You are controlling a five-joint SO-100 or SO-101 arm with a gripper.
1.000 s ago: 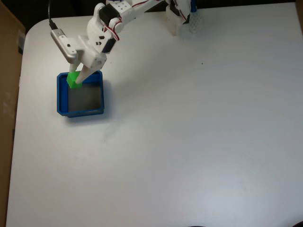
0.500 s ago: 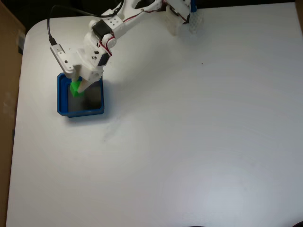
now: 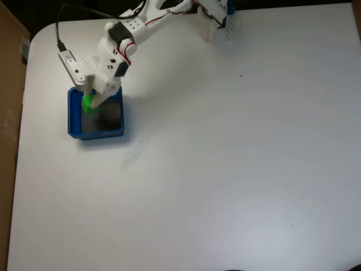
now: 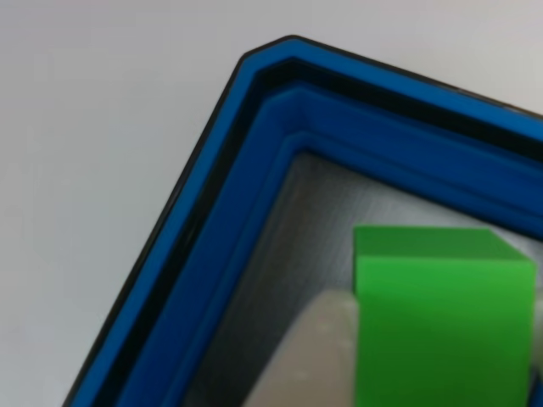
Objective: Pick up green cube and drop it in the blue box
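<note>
In the fixed view the blue box (image 3: 117,133) sits near the table's left edge, its grey bottom showing. My white gripper (image 3: 90,105) reaches down into the box's upper left part, shut on the green cube (image 3: 87,103). The other view looks closely into a corner of the blue box (image 4: 254,161). There the green cube (image 4: 441,314) hangs just over the grey bottom, and a white finger (image 4: 310,356) presses against its left face. The finger on the cube's far side is hidden.
The arm's base (image 3: 217,17) stands at the table's back edge, and a black cable (image 3: 59,28) loops to the wrist camera. A brown cardboard wall (image 3: 8,73) borders the table on the left. Wide white table (image 3: 237,158) spreads to the right of the box.
The gripper has sunk lower into the blue box with the green cube and shifted slightly left. The cube stays between the fingers.
</note>
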